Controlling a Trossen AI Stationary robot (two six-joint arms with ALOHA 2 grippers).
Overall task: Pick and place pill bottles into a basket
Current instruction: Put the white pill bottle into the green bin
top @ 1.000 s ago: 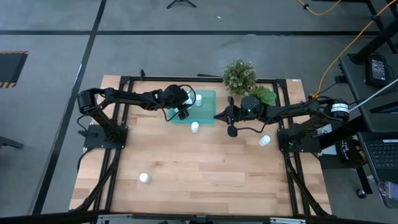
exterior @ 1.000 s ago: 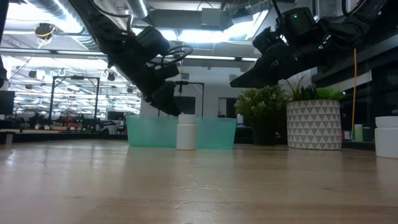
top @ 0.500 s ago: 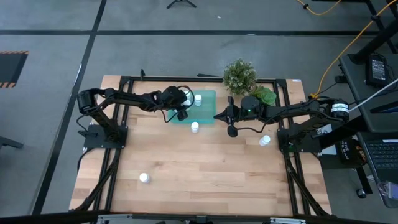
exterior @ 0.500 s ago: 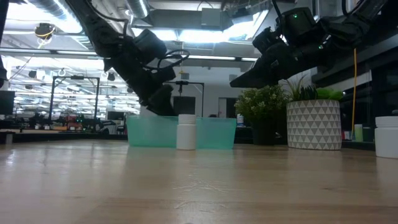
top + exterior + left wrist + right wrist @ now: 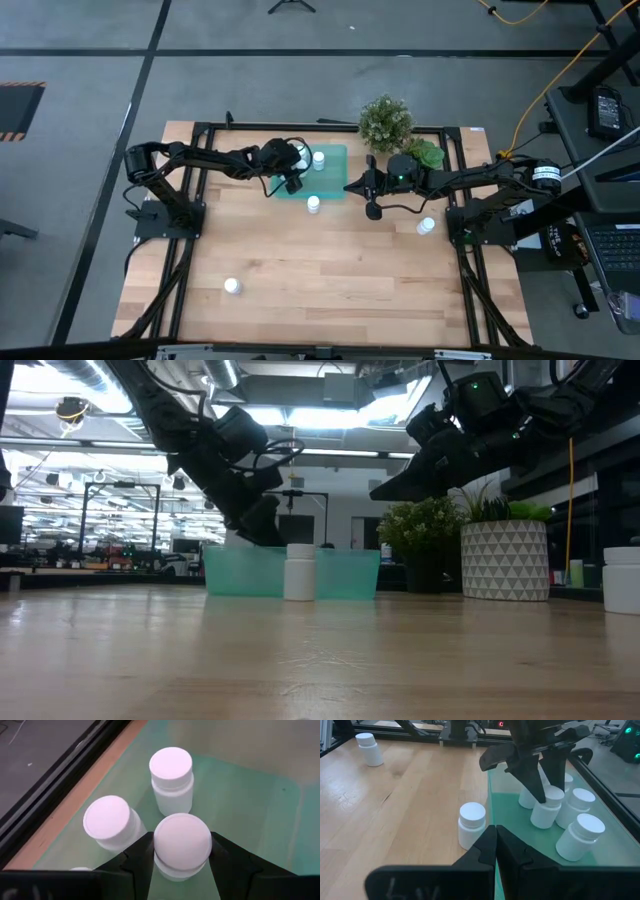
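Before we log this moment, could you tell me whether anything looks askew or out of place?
One pill bottle stands upright in the basket, still between the left gripper fingers. The bottles beside it stand upright. Three bottles remain outside on the table, one just beside the basket. Nothing looks spilled or damaged.

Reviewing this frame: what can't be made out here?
- How many pill bottles sit in the basket: high view, left tool covers part.
- Whether the bottle between the left tool's fingers has been released: left wrist view, contact unclear.
- Basket contents: low view, hidden behind its wall.
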